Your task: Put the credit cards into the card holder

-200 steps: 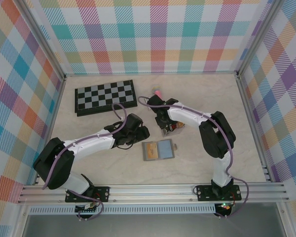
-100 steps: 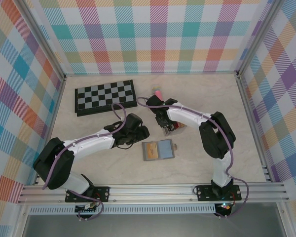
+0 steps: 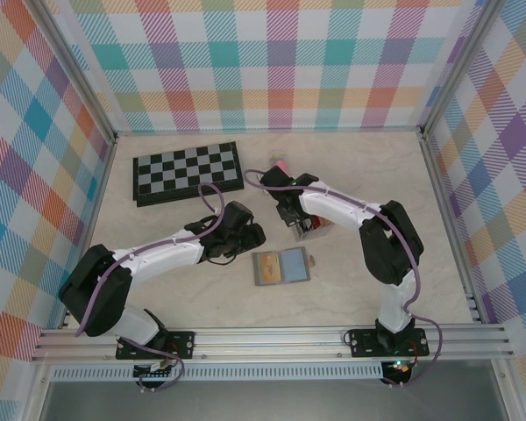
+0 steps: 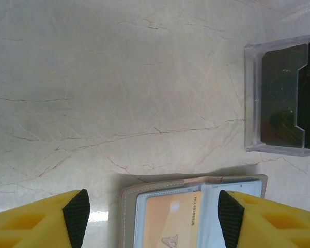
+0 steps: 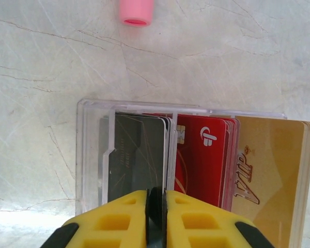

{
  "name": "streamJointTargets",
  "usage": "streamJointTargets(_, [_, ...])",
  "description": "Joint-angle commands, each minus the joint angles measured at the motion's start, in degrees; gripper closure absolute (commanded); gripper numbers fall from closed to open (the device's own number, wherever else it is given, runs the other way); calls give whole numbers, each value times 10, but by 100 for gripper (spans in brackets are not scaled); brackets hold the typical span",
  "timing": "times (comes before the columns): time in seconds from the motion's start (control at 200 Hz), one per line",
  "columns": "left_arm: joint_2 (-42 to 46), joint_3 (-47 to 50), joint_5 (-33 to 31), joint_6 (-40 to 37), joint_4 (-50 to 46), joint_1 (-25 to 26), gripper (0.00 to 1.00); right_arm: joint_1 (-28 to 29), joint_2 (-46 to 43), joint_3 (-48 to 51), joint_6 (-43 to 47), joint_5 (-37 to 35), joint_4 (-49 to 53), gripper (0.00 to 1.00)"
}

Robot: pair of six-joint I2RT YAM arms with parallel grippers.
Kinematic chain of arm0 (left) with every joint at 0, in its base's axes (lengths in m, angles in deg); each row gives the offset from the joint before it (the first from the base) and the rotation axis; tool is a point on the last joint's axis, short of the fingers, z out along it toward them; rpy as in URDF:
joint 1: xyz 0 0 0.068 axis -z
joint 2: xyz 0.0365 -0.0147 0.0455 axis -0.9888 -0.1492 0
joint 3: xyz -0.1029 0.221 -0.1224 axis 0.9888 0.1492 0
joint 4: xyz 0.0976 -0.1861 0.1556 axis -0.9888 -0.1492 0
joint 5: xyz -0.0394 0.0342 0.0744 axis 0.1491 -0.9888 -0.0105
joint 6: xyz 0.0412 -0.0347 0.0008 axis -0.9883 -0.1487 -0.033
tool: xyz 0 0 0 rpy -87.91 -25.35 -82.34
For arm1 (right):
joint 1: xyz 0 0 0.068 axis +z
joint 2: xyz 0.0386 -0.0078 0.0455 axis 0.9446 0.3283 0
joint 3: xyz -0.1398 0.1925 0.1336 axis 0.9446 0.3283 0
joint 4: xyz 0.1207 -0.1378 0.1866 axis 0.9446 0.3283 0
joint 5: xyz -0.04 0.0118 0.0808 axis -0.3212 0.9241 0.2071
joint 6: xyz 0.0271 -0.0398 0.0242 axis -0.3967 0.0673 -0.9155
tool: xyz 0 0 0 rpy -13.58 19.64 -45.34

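Top view, left to right. A chessboard (image 3: pixel 188 173) lies at the upper left of the bench (image 3: pixel 202 298). Left of centre, the left pincer (image 3: pixel 250 237) hangs with its fingers wide apart, just beside the card holder (image 3: pixel 280 267). The holder lies open at lower centre, and my left wrist view shows an orange-tan card (image 4: pixel 170 222) already in a clear pocket.

Right of centre, the right pincer (image 5: pixel 156 206) is pressed together on the near edge of the dark card (image 5: pixel 137 155), which stands in the left slot of a clear rack (image 5: pixel 90 155). A red card (image 5: pixel 201 155) and a tan-yellow card (image 5: pixel 271 165) fill the slots to its right. A pink cap (image 5: pixel 136 11) lies above.

I judge the withdrawal should run straight along the slot, slowly. I should check that one card alone comes away and that the light rack does not lift with it.
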State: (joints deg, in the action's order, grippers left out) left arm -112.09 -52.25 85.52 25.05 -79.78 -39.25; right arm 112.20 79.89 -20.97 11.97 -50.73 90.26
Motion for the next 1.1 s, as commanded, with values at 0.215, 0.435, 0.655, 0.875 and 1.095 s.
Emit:
streamJointTargets(0.215, [9, 2, 27, -12, 18, -15, 31, -18, -118, 31, -48, 138, -5, 97])
streamJointTargets(0.435, [13, 38, 191, 19, 185, -60, 28, -82, -252, 134, -120, 335, -99, 99])
streamJointTargets(0.655, [-30, 53, 328, 119, 423, -80, 26, -188, -366, 285, -260, 586, -297, 99])
streamJointTargets(0.875, [-65, 40, 356, 166, 511, -80, 29, -206, -377, 335, -332, 671, -398, 99])
streamJointTargets(1.095, [-61, 40, 363, 178, 531, -80, 51, -210, -355, 347, -361, 696, -440, 98])
